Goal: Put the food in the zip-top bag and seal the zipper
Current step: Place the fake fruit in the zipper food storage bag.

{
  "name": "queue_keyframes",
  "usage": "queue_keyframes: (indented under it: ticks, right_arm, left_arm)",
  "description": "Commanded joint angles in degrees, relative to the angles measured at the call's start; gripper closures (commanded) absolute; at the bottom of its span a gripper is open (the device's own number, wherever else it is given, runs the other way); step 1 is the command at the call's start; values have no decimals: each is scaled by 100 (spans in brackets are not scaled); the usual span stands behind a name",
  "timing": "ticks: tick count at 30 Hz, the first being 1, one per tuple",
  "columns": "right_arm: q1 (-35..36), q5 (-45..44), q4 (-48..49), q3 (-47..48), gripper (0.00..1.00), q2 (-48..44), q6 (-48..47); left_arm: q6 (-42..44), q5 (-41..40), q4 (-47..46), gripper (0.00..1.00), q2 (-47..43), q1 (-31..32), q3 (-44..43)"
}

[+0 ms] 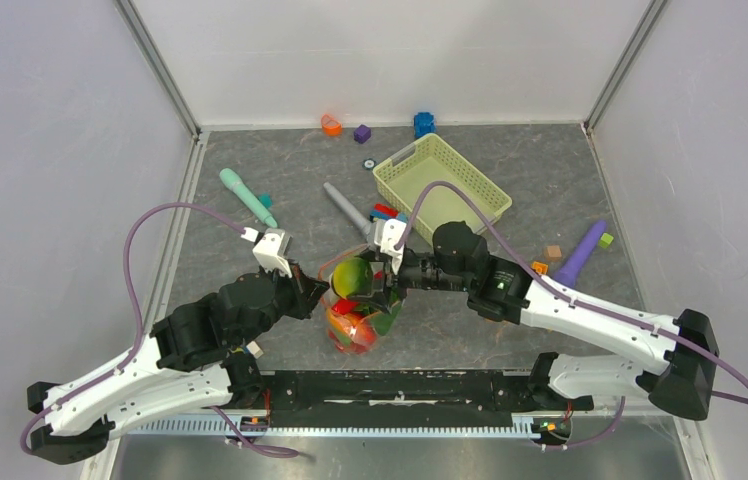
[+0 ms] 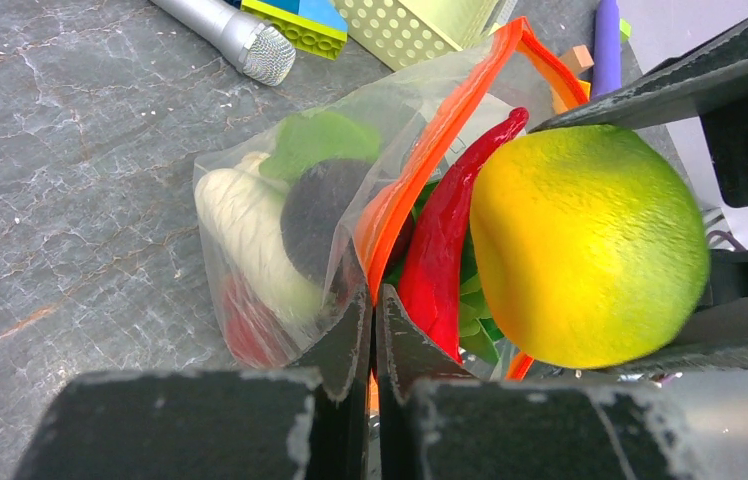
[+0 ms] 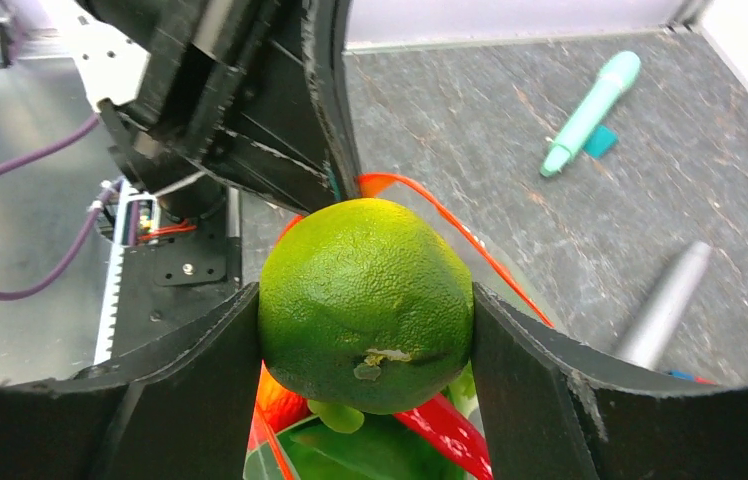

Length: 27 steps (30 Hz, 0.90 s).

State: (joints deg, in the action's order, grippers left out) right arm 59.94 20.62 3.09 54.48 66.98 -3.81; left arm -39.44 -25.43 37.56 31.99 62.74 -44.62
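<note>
On the grey table (image 1: 250, 190), in the middle near the front edge, the clear bag (image 2: 250, 235) slumps with food inside and its mouth open. The left gripper (image 2: 372, 335) is pinched shut on the bag's rim, at the orange zipper strip (image 2: 432, 150). The right gripper (image 3: 365, 335), jaws spread wide, clamps a round green-yellow fruit (image 3: 365, 285) right at the bag's mouth. A red pepper (image 2: 442, 255) pokes out beside the fruit.
</note>
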Motion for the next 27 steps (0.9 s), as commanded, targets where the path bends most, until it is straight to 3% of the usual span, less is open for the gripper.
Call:
queue_keyframes:
  ticks: [1, 3, 8, 9, 10, 21, 27]
  right_arm:
    - [74, -905, -185, -34, 69, -2, -115]
    - [70, -1368, -283, 29, 66, 81, -81]
    - [125, -1680, -228, 229, 43, 343, -75]
    - [131, -1684, -254, 290, 29, 387, -96]
    - [141, -1723, -290, 352, 4, 425, -100]
    - [150, -1255, -292, 209, 2, -234, 36]
    - [149, -2093, 186, -572, 2, -1102, 633]
  left_arm:
    - [-178, -156, -91, 98, 2, 2, -130]
    - [-183, -116, -74, 98, 3, 8, -138]
    - [-196, -19, -73, 98, 1, 7, -130]
    - [-203, -7, -73, 98, 1, 10, -132]
    - [-213, 2, -73, 98, -5, 9, -130]
    - [-257, -32, -56, 98, -36, 10, -126]
    - [-275, -7, -58, 97, -16, 4, -127]
